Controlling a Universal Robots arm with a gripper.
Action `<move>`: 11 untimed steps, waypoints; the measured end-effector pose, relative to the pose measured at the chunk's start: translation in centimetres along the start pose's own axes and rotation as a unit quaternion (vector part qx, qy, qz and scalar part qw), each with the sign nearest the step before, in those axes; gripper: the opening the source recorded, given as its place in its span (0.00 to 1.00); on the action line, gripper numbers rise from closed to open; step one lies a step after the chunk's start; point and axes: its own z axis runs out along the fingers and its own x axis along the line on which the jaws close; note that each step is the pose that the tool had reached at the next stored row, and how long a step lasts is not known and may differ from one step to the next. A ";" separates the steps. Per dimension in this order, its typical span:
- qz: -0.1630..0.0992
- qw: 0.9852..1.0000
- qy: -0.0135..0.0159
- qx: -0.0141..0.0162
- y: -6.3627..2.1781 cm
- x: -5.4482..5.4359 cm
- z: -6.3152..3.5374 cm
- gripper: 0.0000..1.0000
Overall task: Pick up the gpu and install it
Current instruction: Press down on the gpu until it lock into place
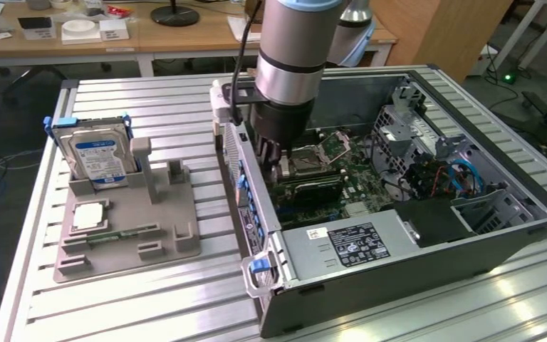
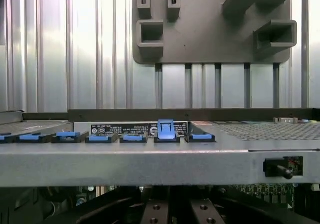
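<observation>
Inside the open computer case (image 1: 501, 235), the dark gpu (image 1: 313, 187) stands upright beside the claw (image 1: 275, 151); grip unclear.

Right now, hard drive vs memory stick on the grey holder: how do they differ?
The hard drive stands upright in its slot; the memory stick lies flat. The hard drive is broad and silver with a blue-white label; the memory stick is narrow and green. Both sit on the grey holder, outside the computer case.
</observation>
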 end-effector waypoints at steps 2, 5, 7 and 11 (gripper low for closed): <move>-0.001 1.000 0.000 0.000 -0.54 0.0 0.06 0.11; -0.002 1.000 0.000 0.000 -1.04 -0.1 0.21 0.11; -0.003 1.000 0.000 0.000 -1.15 -0.2 0.32 0.11; -0.003 1.000 0.000 0.000 -1.18 -0.4 0.46 0.11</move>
